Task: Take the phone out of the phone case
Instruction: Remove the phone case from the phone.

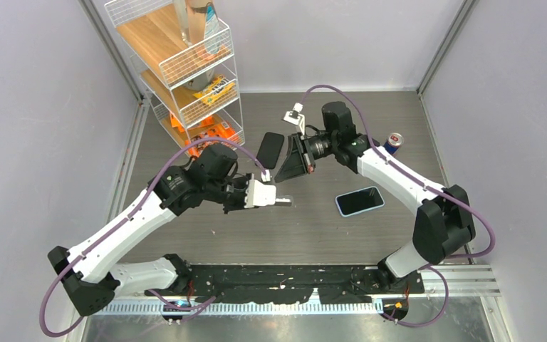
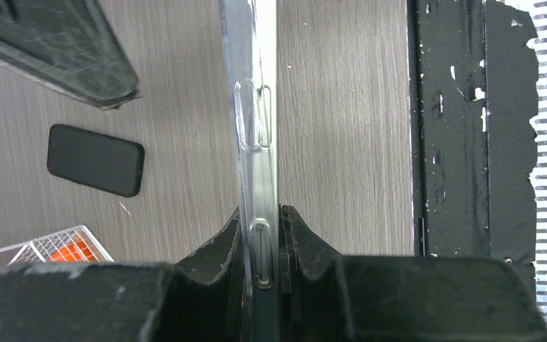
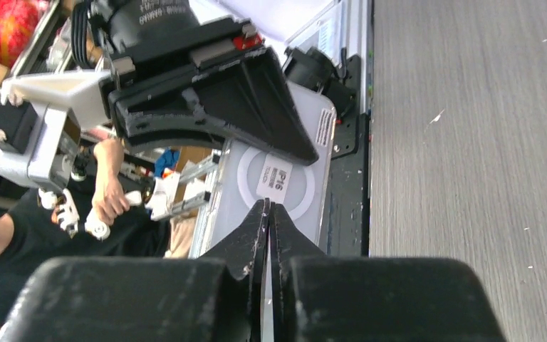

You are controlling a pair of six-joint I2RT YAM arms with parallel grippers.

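A clear phone case (image 2: 246, 107) hangs edge-on above the table, and my left gripper (image 2: 260, 210) is shut on it. No phone shows inside the case. From the right wrist view I see the case's back (image 3: 295, 206) with a white ring and a sticker, and the left fingers (image 3: 242, 107) clamped over it. My right gripper (image 3: 268, 205) is shut with nothing in it, its tips just in front of that back. From above, the right gripper (image 1: 279, 178) hovers close beside the left gripper (image 1: 283, 200).
A black phone (image 1: 271, 149) and a blue-edged phone (image 1: 360, 201) lie flat on the table. A can (image 1: 394, 142) stands at the right, behind the right arm. A wire shelf rack (image 1: 192, 78) with snacks stands at the back left.
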